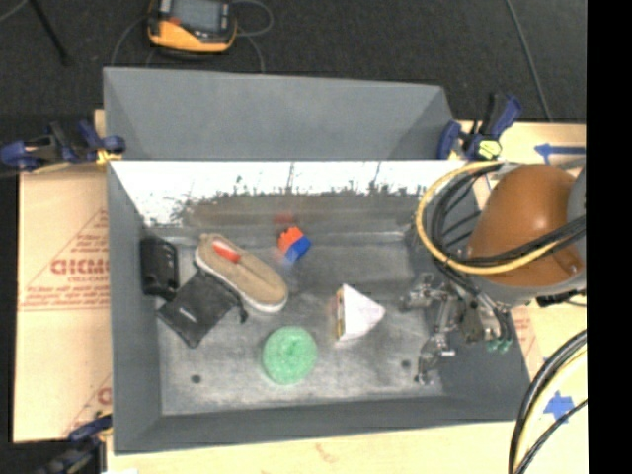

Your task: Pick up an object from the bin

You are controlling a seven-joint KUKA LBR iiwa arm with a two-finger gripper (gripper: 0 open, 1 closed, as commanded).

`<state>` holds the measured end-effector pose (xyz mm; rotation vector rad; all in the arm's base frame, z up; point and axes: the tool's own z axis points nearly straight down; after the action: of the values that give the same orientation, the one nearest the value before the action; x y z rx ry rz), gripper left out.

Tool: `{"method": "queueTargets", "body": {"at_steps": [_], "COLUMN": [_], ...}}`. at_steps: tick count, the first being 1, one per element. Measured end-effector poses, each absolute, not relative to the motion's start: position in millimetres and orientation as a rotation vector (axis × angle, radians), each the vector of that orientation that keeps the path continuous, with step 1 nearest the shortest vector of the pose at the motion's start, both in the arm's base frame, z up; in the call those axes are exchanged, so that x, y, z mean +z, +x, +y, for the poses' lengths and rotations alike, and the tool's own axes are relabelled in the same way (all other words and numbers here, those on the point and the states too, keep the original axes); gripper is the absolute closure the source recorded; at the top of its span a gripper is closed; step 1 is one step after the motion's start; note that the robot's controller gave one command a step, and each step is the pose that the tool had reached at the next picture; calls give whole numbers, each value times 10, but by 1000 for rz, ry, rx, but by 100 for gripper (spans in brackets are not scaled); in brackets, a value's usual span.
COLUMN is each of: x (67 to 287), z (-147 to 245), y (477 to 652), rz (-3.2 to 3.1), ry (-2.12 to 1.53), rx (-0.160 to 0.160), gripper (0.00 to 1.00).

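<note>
The pincer (433,355) hangs at lower right; its opening cannot be told. A white wedge-shaped block (357,311) lies nearby, leftward.

we found no word, brand, number or sign we could read on anything in the bin (296,117); the handheld device (193,20) at eleven o'clock showed a screen too small to read.

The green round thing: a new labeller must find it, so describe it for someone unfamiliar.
In the grey metal bin, look along the near wall, about midway. The green round thing lies there, left of a white wedge; nothing else in the bin is green or round.
</note>
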<state>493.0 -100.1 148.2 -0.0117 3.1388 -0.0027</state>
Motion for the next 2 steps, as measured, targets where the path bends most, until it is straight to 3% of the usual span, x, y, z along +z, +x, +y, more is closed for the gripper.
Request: {"method": "queueTargets", "body": {"at_steps": [1, 2], "x": [1482, 1127], "z": [-1001, -740], "y": [4930, 5066], "rz": [3139, 3131], "ry": [-13, 119], "rx": [-3, -2], "gripper": [0, 0]}}
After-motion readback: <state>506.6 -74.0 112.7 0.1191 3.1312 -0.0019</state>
